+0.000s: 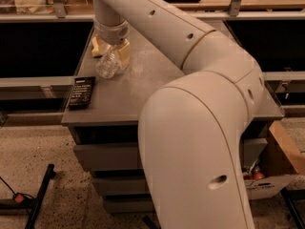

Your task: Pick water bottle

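The water bottle [106,66] is small, clear and ribbed. It lies tilted on the grey table [143,87] near the far left corner. My gripper [114,55] comes down from above at the end of the white arm, right over the bottle's upper end, and the wrist hides where they meet. The cap is hidden under the gripper. One pale yellow finger pad of my gripper sits just behind the bottle, and the other pad [124,54] shows to the bottle's right.
A black flat packet [81,92] lies at the table's left front edge. Drawers [105,156] sit under the tabletop. A cardboard box [281,168] stands on the floor at right. A shelf rail [52,17] runs behind the table.
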`<state>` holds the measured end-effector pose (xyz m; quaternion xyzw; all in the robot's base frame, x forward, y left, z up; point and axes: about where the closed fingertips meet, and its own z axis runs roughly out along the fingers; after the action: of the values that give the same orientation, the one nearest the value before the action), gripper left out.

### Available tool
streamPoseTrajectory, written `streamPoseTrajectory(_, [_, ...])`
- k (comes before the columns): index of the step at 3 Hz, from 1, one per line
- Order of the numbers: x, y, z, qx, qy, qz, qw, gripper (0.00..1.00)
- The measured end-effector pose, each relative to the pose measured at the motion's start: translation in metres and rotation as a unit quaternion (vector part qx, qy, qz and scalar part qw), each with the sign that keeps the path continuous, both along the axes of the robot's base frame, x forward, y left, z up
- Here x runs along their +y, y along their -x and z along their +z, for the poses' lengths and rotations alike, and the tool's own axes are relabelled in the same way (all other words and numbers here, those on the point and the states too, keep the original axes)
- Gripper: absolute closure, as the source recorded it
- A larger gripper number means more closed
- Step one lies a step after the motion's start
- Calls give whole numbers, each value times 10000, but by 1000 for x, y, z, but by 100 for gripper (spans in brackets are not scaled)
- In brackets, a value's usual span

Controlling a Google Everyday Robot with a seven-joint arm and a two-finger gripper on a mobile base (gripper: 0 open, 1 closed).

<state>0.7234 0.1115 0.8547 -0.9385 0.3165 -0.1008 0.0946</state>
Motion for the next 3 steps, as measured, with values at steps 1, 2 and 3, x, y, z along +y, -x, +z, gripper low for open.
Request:
streamPoseTrajectory(1, [6, 6, -15, 115, 116, 122, 9998, 63])
streamPoseTrajectory(2, [9, 16, -21, 208, 122, 208, 9995, 76])
streamPoseTrajectory(3, [9, 17, -21, 215, 112, 211, 9995, 93])
